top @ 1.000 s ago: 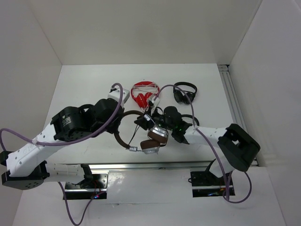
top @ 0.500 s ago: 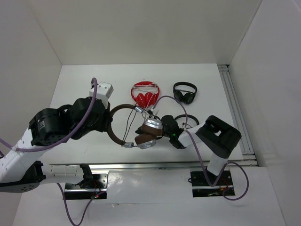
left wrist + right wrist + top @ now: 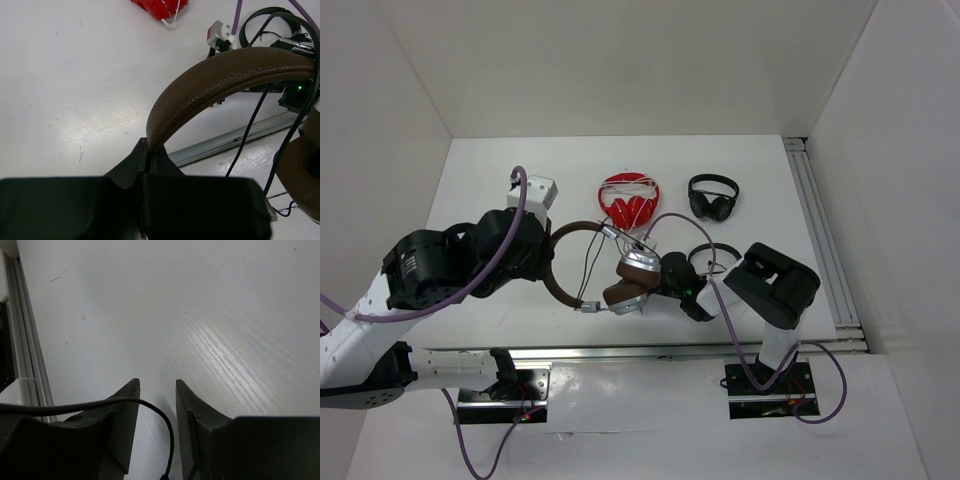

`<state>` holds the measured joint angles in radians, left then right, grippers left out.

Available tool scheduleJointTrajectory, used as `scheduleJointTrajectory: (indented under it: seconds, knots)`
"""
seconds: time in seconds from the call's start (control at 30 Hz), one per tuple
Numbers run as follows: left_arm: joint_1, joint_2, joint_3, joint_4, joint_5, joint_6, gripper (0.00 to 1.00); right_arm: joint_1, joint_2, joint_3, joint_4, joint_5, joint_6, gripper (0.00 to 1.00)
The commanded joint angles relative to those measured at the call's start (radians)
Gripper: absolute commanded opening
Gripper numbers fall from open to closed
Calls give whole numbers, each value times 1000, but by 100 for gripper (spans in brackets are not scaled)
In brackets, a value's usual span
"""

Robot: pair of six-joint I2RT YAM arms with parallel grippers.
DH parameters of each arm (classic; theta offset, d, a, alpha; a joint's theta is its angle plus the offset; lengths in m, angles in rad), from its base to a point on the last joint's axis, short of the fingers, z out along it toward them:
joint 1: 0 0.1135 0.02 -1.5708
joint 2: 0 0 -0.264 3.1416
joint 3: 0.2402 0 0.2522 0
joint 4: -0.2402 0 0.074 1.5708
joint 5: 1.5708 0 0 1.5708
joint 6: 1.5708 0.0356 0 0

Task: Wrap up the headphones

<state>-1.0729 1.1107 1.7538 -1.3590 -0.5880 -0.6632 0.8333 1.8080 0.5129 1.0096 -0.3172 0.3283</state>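
The headphones [image 3: 638, 268] have a brown headband [image 3: 563, 232], brown pads and silver earcups, and hang high above the table near its front middle. My left gripper [image 3: 549, 258] is shut on the headband's left end; in the left wrist view the band [image 3: 220, 80] rises out of the shut jaws [image 3: 148, 145]. My right gripper [image 3: 658, 287] is low, well beneath the earcups. In the right wrist view it [image 3: 156, 382] is open, and the thin dark cable [image 3: 159, 416] loops loosely between the fingers, unpinched.
A red pair with a white cord [image 3: 628, 200] lies behind the headphones. A black pair [image 3: 712, 196] lies at the back right, and another black pair [image 3: 712, 252] is partly hidden by my right arm. Metal rails run along the right edge [image 3: 820, 230] and the front edge [image 3: 620, 350].
My right arm has lowered its gripper towards the table. The left gripper pulled the headband left and slightly back, and the headphones shifted left with it.
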Motion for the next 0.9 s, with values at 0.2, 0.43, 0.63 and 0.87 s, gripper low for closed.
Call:
scheduleJointTrajectory:
  seconds: [0.2, 0.43, 0.63, 0.87]
  knots:
    - [-5, -2, 52, 8, -68, -67, 0, 7, 22, -36, 41, 33, -9, 43]
    - [5, -11, 61, -3, -87, -78, 0, 7, 22, -80, 64, 33, -9, 41]
    - [27, -2, 61, -3, -87, -78, 0, 16, 31, -112, 76, 33, 2, 39]
    - [62, -2, 61, -3, -87, -59, 0, 35, -12, -154, 67, 43, 11, 37]
